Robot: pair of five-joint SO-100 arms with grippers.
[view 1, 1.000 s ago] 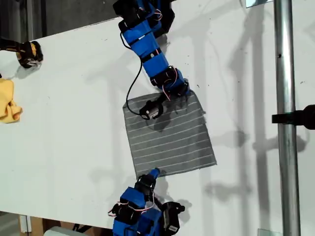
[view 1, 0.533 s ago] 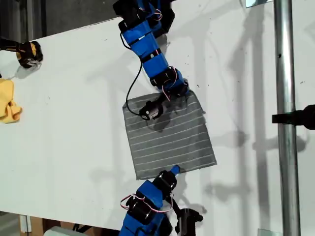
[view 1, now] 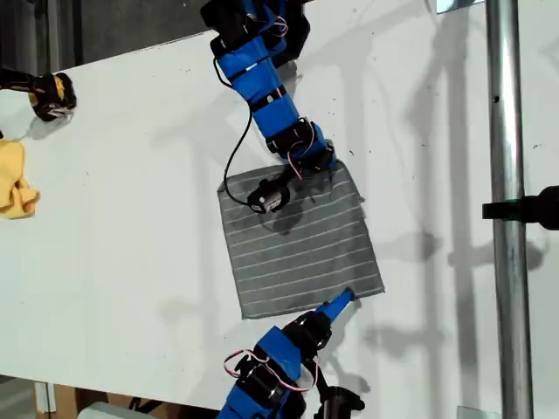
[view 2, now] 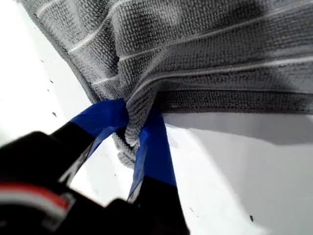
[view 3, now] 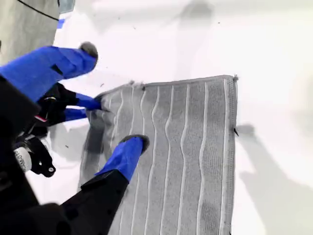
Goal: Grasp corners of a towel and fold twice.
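Note:
The grey towel (view 1: 301, 240) with thin white stripes lies flat on the white table (view 1: 131, 244). My first gripper (view 1: 325, 164) comes in from the top of the exterior view and is shut on the towel's far edge near its upper right corner there. In the first wrist view its blue fingers (view 2: 154, 147) pinch a bunched fold of the towel (view 2: 205, 54). My second gripper (view 1: 341, 299) is open at the towel's near edge, close to the exterior view's lower right corner (view 1: 381, 290). In the second wrist view, one of its blue fingers (view 3: 124, 154) hovers over the towel (view 3: 195, 156), and the first gripper (view 3: 85, 107) shows beyond.
A yellow cloth (view 1: 16, 179) lies at the exterior view's left edge, with a black and yellow object (view 1: 48, 94) above it. A metal pole (view 1: 507, 209) with a black clamp (view 1: 524, 208) runs down the exterior view's right. A black cable (view 1: 234, 153) hangs from the first arm.
My second gripper has swept to the exterior view's right along the towel's near edge, from its lower left corner toward its lower right corner. The first arm and the towel have stayed still.

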